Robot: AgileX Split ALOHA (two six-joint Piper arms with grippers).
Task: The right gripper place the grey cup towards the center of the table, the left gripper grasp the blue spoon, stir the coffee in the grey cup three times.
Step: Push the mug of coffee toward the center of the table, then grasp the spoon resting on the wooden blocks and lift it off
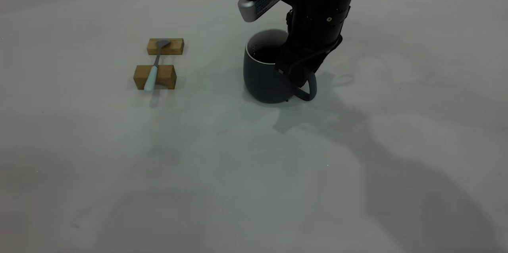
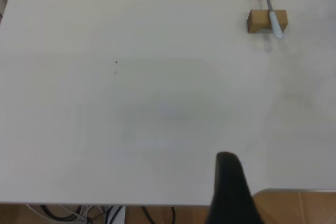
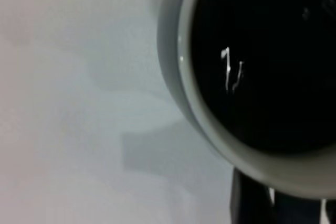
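Observation:
The grey cup [image 1: 264, 78] stands on the table [image 1: 254, 173] a little right of the middle, with dark coffee [image 1: 266, 53] inside. My right gripper [image 1: 297, 75] comes down from above and is opening at the cup's loop handle [image 1: 311, 91]. In the right wrist view the cup rim [image 3: 210, 124] and the black coffee [image 3: 262, 56] fill the upper right. The blue spoon [image 1: 152, 74] lies across two wooden blocks at the left, bowl away from the camera; it also shows far off in the left wrist view as the spoon [image 2: 272, 17]. My left gripper [image 2: 228, 182] hangs back over the table's edge.
Two brown wooden blocks [image 1: 154, 77] [image 1: 165, 46] carry the spoon. The right arm's wrist camera housing [image 1: 254, 6] juts out above the cup. Cables [image 2: 105, 214] and a wooden floor [image 2: 299, 208] lie beyond the table's edge.

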